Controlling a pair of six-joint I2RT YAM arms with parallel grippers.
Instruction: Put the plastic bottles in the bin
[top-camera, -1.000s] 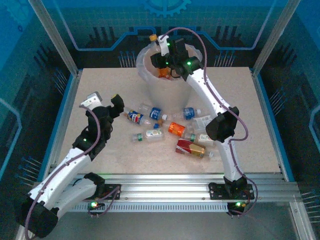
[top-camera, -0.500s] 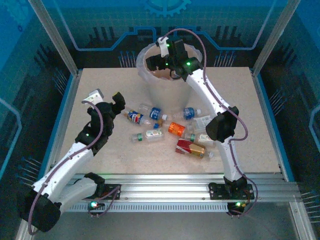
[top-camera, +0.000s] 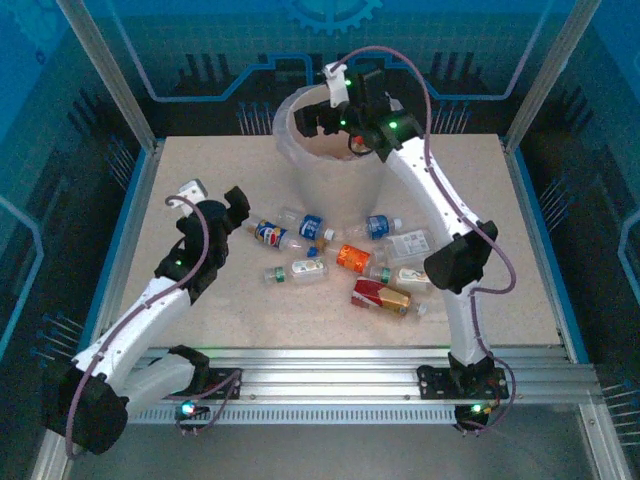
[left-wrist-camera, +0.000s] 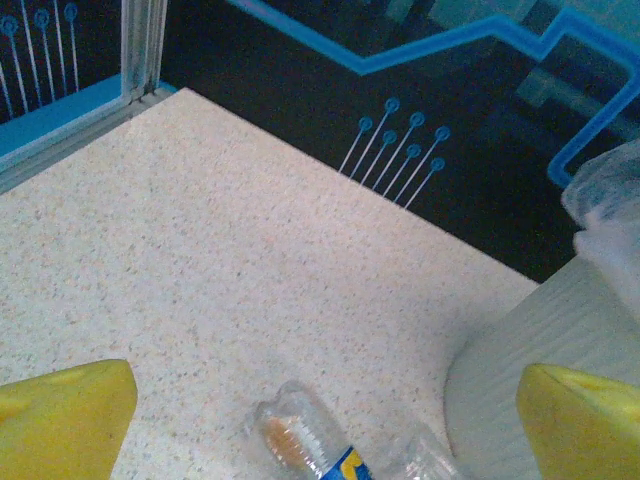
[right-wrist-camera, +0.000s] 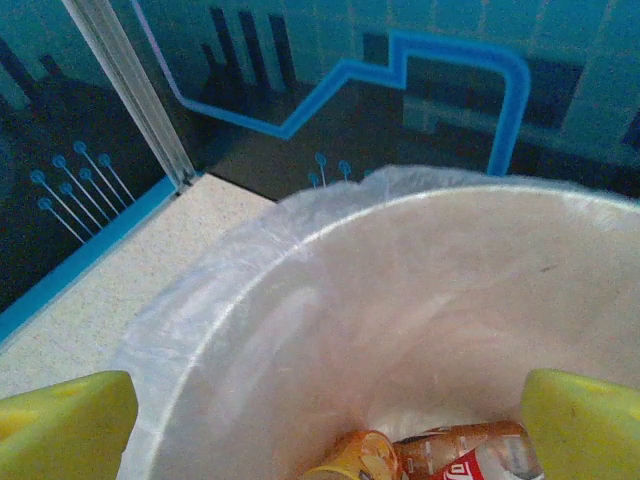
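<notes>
On the left, our left gripper (top-camera: 212, 197) hovers high over the table (top-camera: 480, 200), jaws wide and empty, near a blue-labelled bottle (top-camera: 268, 235). The other bottles (top-camera: 380, 295) lie scattered in front of the bin (top-camera: 335, 190). Above the bin's mouth hangs the right gripper (top-camera: 325, 105), jaws wide, holding nothing; dropped bottles (right-wrist-camera: 460, 455) lie inside. We judge one drop finished. Next, the left gripper should descend over the near bottle, jaws across its body, and close.
</notes>
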